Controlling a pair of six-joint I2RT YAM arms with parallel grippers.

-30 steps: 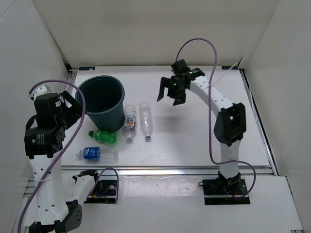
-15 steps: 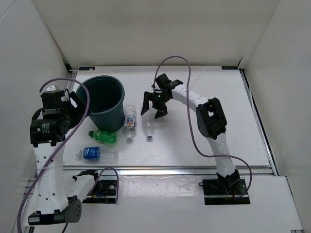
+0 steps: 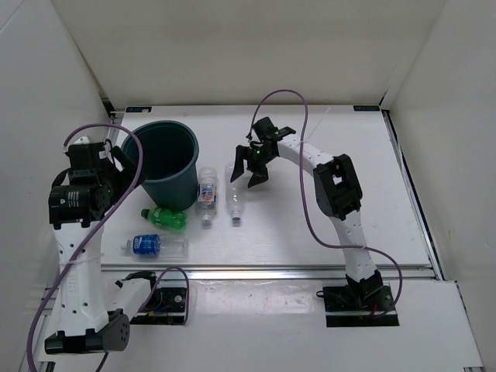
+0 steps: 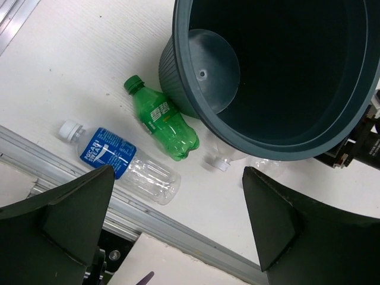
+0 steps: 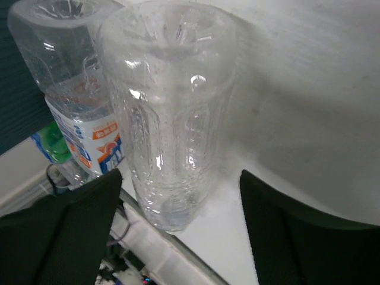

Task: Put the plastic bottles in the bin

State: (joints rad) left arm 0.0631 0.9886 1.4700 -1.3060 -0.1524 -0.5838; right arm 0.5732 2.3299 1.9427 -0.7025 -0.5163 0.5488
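Note:
The dark teal bin (image 3: 164,188) stands upright at the back left. Four bottles lie in front of it: the white-red labelled one (image 3: 206,192), the nearly plain clear one (image 3: 234,198), the green one (image 3: 164,218) and the blue-labelled one (image 3: 157,245). My right gripper (image 3: 248,175) is open, low over the far end of the plain bottle (image 5: 172,107), with one finger on each side and nothing held. My left gripper (image 4: 178,205) is open and empty, raised left of the bin (image 4: 267,148), looking down on the green bottle (image 4: 163,119) and the blue-labelled bottle (image 4: 119,163).
White walls enclose the table on the left, back and right. A metal rail (image 3: 294,271) runs along the table's near edge. The labelled bottle (image 5: 77,113) lies right beside the plain one, next to the bin wall (image 5: 18,89).
My right gripper has moved left and down from mid-table to the plain clear bottle. My left arm has swung slightly toward the bin. The bottles have not moved.

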